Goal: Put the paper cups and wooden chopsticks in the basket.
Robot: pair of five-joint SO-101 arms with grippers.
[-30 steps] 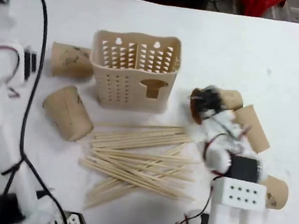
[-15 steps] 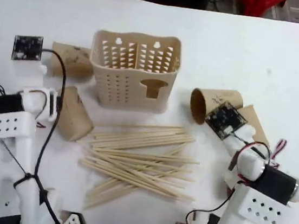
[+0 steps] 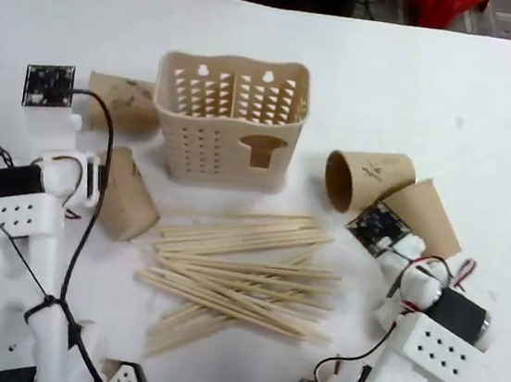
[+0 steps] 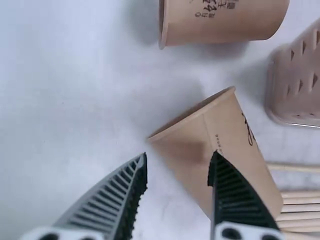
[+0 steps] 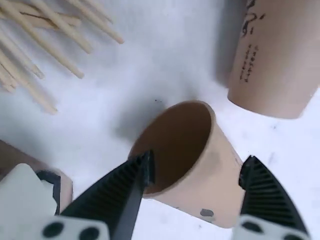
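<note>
The beige slotted basket (image 3: 232, 118) stands upright at mid-table. Wooden chopsticks (image 3: 241, 273) lie loose in front of it. Two paper cups lie on their sides left of the basket, one behind (image 3: 122, 103) and one in front (image 3: 127, 192). Two more lie to its right, one nearer (image 3: 369, 179) and one farther out (image 3: 425, 215). My left gripper (image 4: 178, 161) is open over the rim of the front-left cup (image 4: 225, 145). Open too, my right gripper (image 5: 196, 167) has a finger on each side of a cup's (image 5: 185, 150) mouth end.
The left arm (image 3: 15, 208) stands at the table's left, a black cable looping along it. At the front right sits the right arm (image 3: 434, 329) with its wires. In the right wrist view, chopstick tips (image 5: 45, 35) and a second cup (image 5: 270, 55) lie beyond the straddled cup.
The left arm has swung in from the left edge to the front-left cup. The right arm has drawn back from the cup nearest the basket toward the front right.
</note>
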